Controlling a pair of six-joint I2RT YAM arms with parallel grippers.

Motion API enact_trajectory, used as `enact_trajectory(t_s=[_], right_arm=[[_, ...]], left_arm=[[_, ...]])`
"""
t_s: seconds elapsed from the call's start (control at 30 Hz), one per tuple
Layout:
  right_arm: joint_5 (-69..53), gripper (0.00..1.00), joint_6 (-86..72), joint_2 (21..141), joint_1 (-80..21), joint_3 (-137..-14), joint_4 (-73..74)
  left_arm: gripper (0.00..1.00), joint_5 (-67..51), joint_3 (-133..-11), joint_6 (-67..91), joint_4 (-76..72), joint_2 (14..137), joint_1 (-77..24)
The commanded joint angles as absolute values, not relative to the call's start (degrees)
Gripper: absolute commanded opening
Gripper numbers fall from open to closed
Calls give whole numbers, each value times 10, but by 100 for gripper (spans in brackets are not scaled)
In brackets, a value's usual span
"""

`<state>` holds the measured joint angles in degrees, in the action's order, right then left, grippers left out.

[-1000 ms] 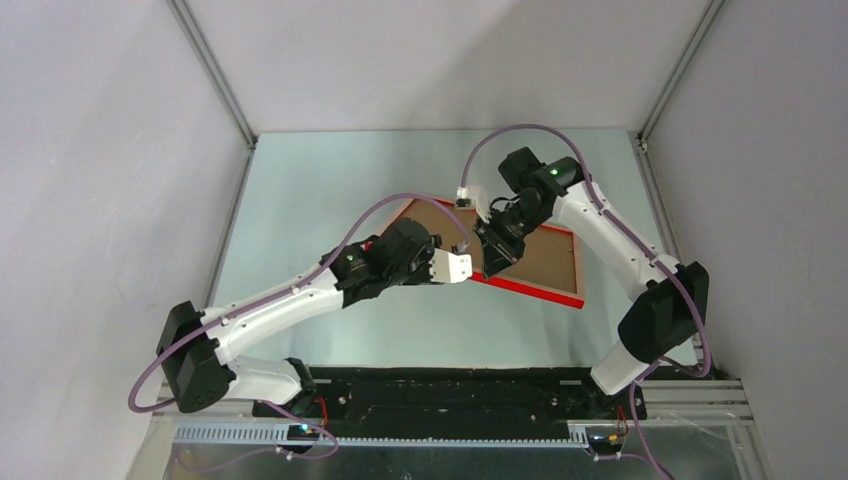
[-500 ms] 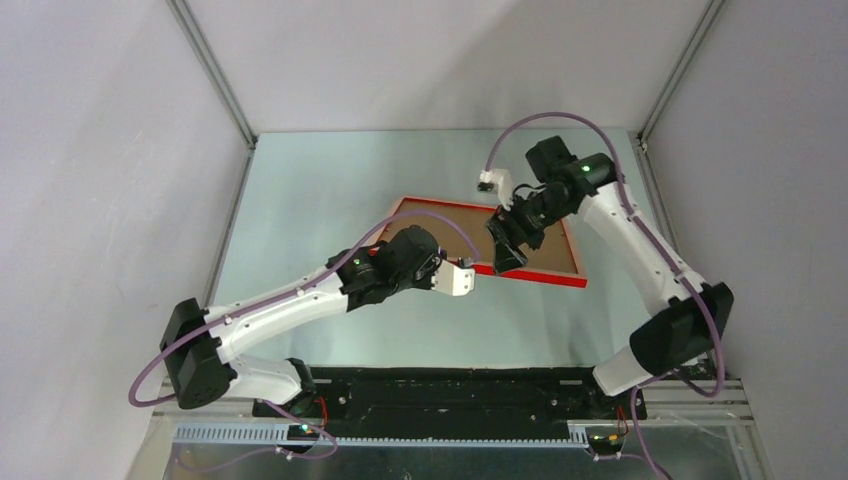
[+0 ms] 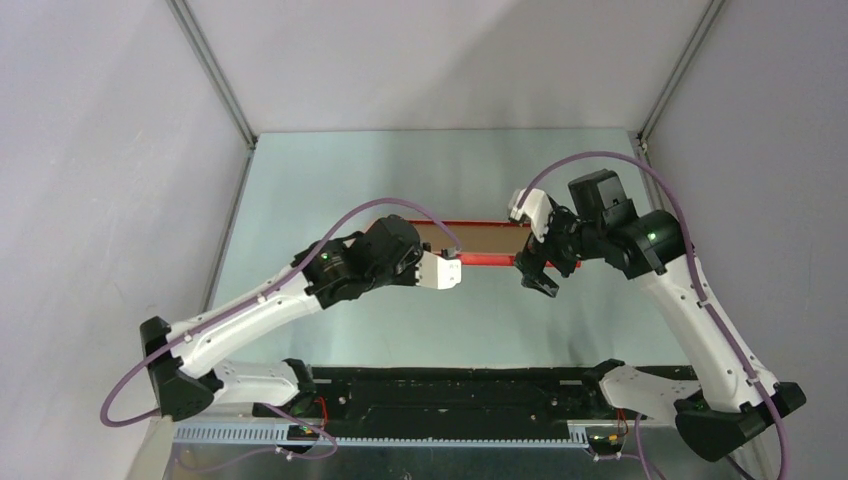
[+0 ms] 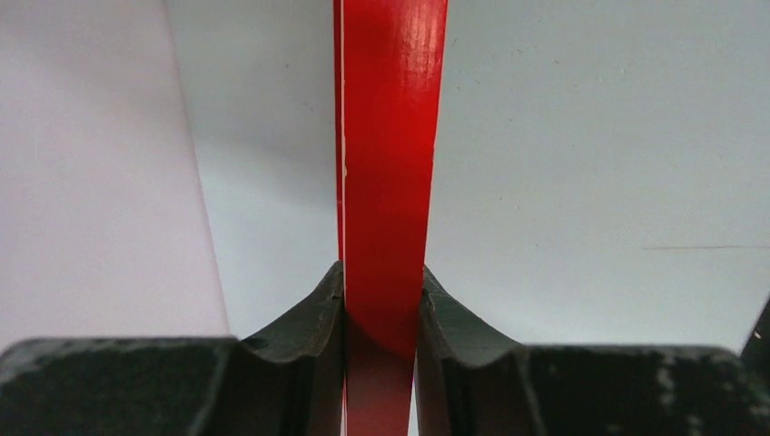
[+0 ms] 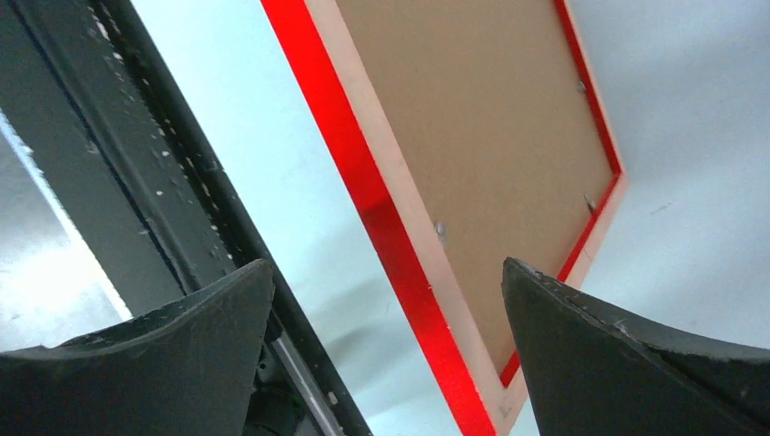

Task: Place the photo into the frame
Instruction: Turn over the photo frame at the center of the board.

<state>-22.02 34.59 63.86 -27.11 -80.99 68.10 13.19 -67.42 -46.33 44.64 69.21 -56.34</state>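
The right gripper [image 3: 538, 278] has let go of the frame [image 3: 490, 259]: a second ago it sat closed against the back of it, and now its 2 fingers stand wide apart and it has drawn away toward the right edge of the table [image 3: 330, 190]. Over the same second the frame has swung from lying slanted and flat to standing nearly on edge over the middle of the table, long side parallel to the far edge, so the top view shows only a thin strip of it. The left gripper [image 3: 455, 270] alone carries it now, fingers clamped on the red rim [image 4: 390, 136] at the left end.

The brown backing board [image 5: 472, 127] fills the frame's back. The photo shows in no view, so I cannot tell whether it is already under the board; this looks like a handover for turning or checking the frame.

The left arm reaches forward and rightward, wrist tilted down. The right arm is bent high, its gripper pointing down and left at the frame's back
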Motion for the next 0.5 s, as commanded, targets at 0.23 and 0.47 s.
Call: enact_trajectory(t_s=[0.23,0.47], right_arm=[[-96,99,378,608,-317,-783,612],[-64,92,406,643,-353,-784,572]], left_arm=[[0,78,-808,-427,562,636,-560],[0,68,-815,-428,579,626,-552]])
